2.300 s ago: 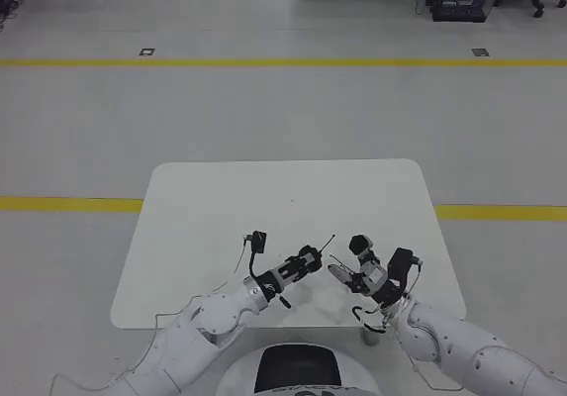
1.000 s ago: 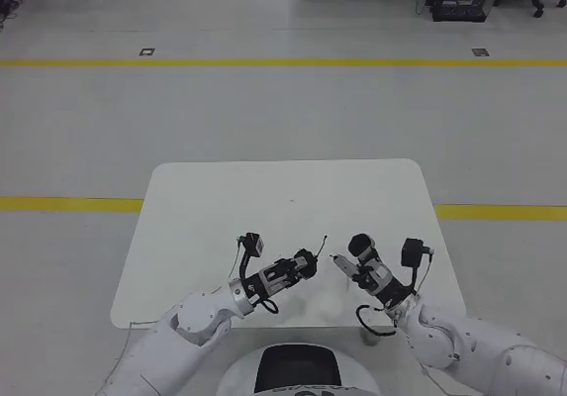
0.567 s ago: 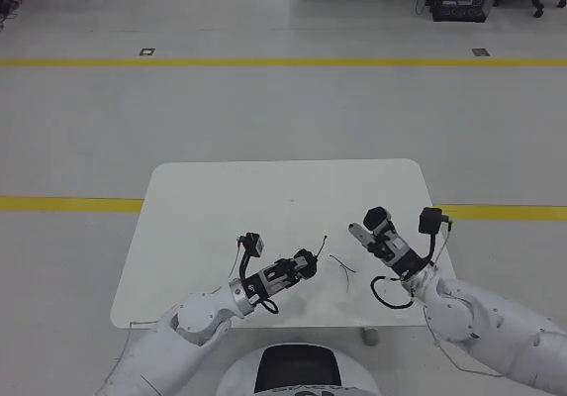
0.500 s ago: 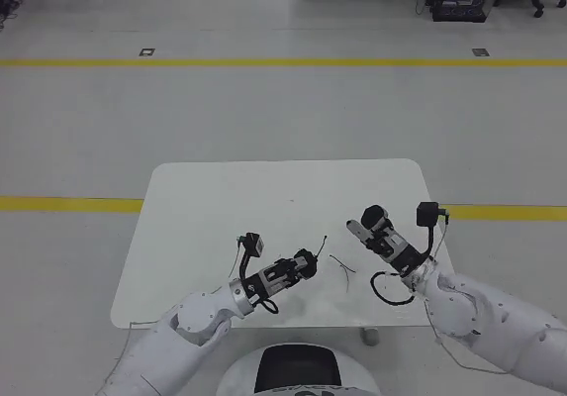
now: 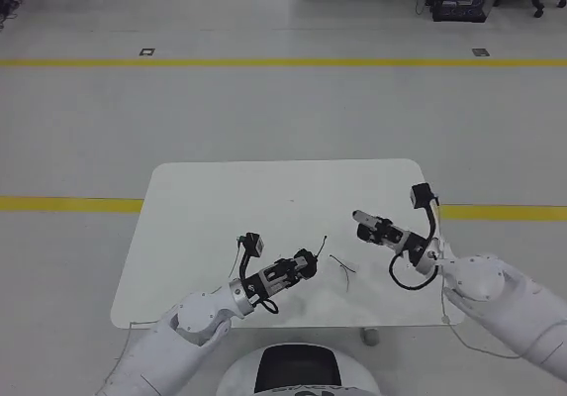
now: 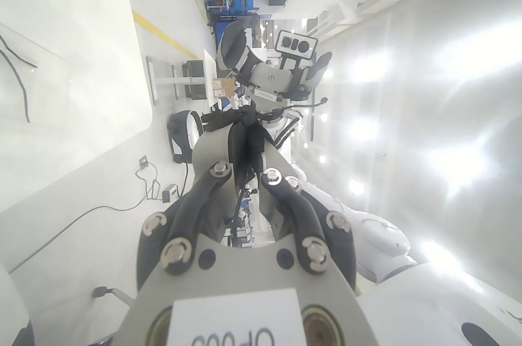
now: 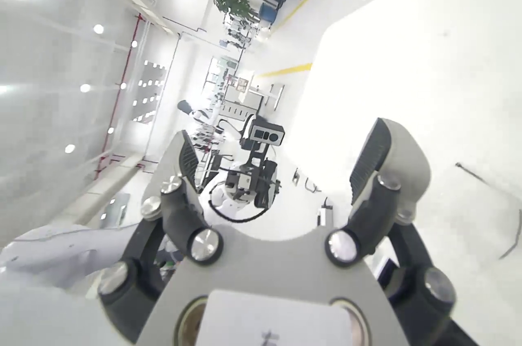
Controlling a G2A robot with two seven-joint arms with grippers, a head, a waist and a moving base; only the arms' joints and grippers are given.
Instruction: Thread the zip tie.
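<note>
While the right gripper [image 7: 281,137] hangs with its jaws spread wide and nothing between them, the left gripper [image 6: 244,131] is pinched tight on a thin black strip [image 5: 323,243]. Between the two, flat on the table [image 5: 263,198], lies the loose zip tie [image 5: 340,264], kinked, running roughly front to back. Left sits just beside it but is busy; the right, farther off, looks like the one to drop down.

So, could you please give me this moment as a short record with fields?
left gripper: fingers shut on held zip tie, well above the table
right gripper: fingers open, empty, over the table's right part
loose zip tie: lying on the table beside the left gripper, untouched
threading: not yet done
</note>
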